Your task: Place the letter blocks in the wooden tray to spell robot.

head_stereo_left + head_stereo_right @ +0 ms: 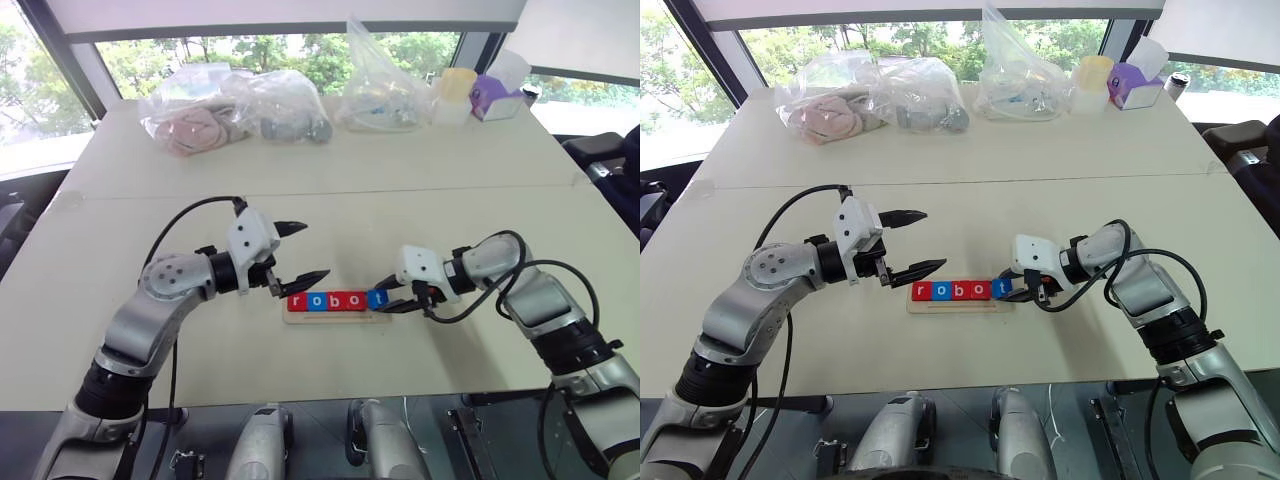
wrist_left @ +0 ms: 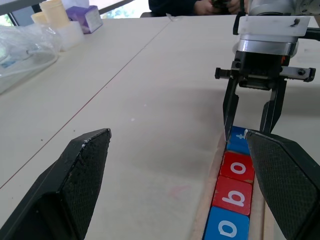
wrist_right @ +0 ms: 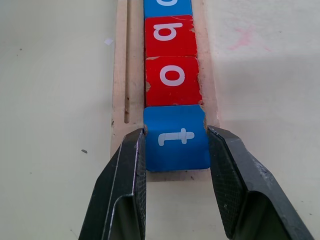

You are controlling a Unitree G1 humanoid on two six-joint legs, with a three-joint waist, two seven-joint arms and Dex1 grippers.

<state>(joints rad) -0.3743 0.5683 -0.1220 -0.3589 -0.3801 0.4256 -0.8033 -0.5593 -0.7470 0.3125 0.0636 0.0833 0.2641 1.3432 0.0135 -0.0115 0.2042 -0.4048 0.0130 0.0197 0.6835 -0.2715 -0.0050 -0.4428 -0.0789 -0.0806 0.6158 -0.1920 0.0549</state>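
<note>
From the head camera, the wooden tray [image 1: 336, 316] lies on the table [image 1: 330, 190] between both arms, its blocks reading robot. The left gripper [image 1: 298, 252] hovers spread wide beside the r end, holding nothing.
The left wrist shows the right gripper [image 2: 251, 122] straddling the blue t block [image 2: 238, 140].
At the right wrist, the fingers [image 3: 125, 185] pinch that last block, seated against the red o block [image 3: 173, 80]. Best to release gently and lift straight off, so the row stays put

Pale table [image 1: 330, 190] with wooden tray [image 1: 335, 318], plastic bags [image 1: 240, 105], perhaps cups [image 1: 455, 95].
</note>
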